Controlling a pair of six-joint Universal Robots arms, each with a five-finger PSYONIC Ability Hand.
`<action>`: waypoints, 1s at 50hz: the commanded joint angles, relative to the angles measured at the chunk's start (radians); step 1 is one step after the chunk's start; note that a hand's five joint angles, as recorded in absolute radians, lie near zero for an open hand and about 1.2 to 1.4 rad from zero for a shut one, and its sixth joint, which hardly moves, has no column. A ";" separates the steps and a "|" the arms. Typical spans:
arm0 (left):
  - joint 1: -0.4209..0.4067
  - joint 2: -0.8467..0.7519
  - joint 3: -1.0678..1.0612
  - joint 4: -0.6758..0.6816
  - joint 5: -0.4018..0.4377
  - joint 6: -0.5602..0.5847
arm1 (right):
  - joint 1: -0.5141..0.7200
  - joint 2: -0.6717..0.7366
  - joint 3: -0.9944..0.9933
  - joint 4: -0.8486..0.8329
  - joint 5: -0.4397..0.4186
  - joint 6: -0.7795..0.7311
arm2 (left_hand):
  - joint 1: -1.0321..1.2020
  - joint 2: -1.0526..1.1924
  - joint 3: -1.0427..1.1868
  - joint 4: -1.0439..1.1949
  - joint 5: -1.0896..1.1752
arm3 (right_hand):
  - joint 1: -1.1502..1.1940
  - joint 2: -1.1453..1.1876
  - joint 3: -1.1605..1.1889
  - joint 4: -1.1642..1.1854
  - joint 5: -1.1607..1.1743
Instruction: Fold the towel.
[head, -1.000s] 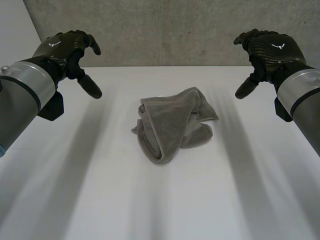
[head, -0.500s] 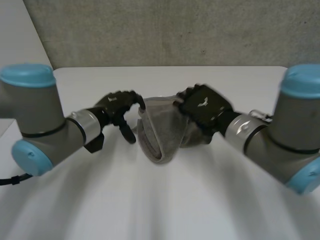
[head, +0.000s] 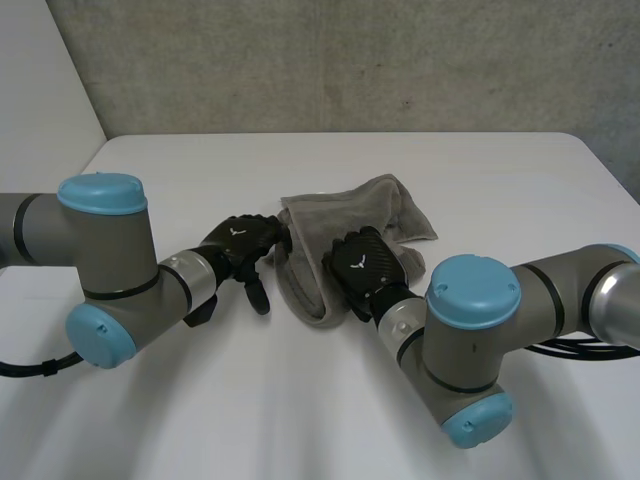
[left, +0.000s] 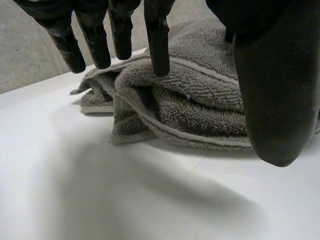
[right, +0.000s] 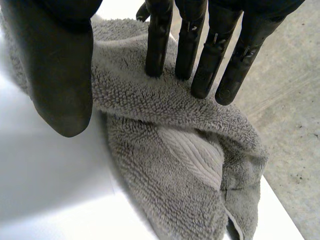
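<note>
A crumpled grey towel (head: 345, 222) lies bunched at the middle of the white table (head: 250, 400). My left hand (head: 240, 243) is down at the towel's left edge. In the left wrist view its fingers (left: 158, 40) are straight, one tip touches the towel (left: 200, 105) on a top fold, and the thumb hangs beside the bundle. My right hand (head: 364, 266) rests on the towel's near right part. In the right wrist view its fingers (right: 158, 45) are straight with their tips on the towel (right: 175, 150), the thumb apart over the table. Neither hand pinches cloth.
Both arms reach inward low over the table, the left elbow (head: 100, 260) at the left and the right elbow (head: 470, 340) near the front. A grey concrete wall (head: 350, 60) stands behind the table's far edge.
Both hands came down from raised positions at the table's sides to the towel. In the last half second the right hand slid nearer over the towel's front; the left stayed at its edge.
</note>
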 joint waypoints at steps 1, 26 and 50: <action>0.000 0.000 0.000 -0.001 0.000 0.000 | 0.003 -0.002 0.000 -0.027 -0.004 0.071 | -0.056 -0.051 -0.053 -0.055 -0.033 | 0.130 0.140 0.136 0.135 0.133; 0.000 -0.003 -0.046 0.095 -0.009 0.003 | -0.013 -0.218 0.086 0.150 -0.034 0.233 | -0.065 -0.059 -0.062 -0.064 -0.042 | 0.799 0.809 0.805 0.804 0.802; -0.035 -0.015 -0.084 0.110 -0.032 0.000 | -0.014 -0.495 0.261 0.182 -0.070 0.470 | -0.065 -0.059 -0.062 -0.064 -0.042 | 0.799 0.809 0.805 0.804 0.802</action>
